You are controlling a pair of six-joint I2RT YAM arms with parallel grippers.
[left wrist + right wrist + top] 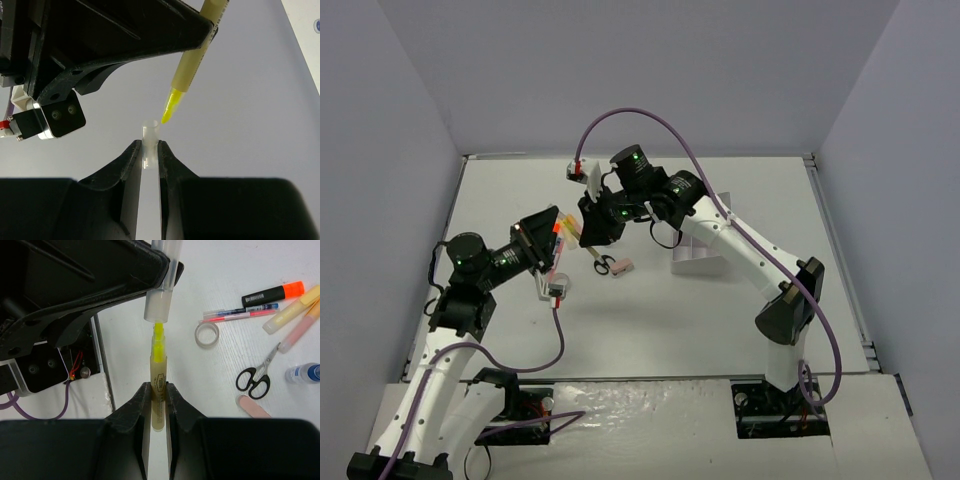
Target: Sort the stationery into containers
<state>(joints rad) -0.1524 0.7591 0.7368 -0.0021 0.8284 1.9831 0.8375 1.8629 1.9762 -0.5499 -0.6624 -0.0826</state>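
Note:
My right gripper (159, 390) is shut on the barrel of an uncapped yellow highlighter (159, 367), its yellow tip pointing away from the gripper. My left gripper (150, 146) is shut on its clear cap (150, 134). In the top view the two grippers meet in mid-air (570, 232), tip and cap almost touching; the cap (161, 300) sits just beyond the tip. On the table lie a clear tape ring (207, 333), an orange highlighter (274, 293), black-handled scissors (257, 375), a pink stapler (254, 406) and a blue-capped bottle (302, 373).
Thin pens (240, 314) and two pale highlighters (295, 315) lie near the orange one. A white organiser tray (698, 257) is mostly hidden under the right arm. Scissors (603, 263) and stapler (622, 268) lie just below the grippers. Grey walls enclose the table.

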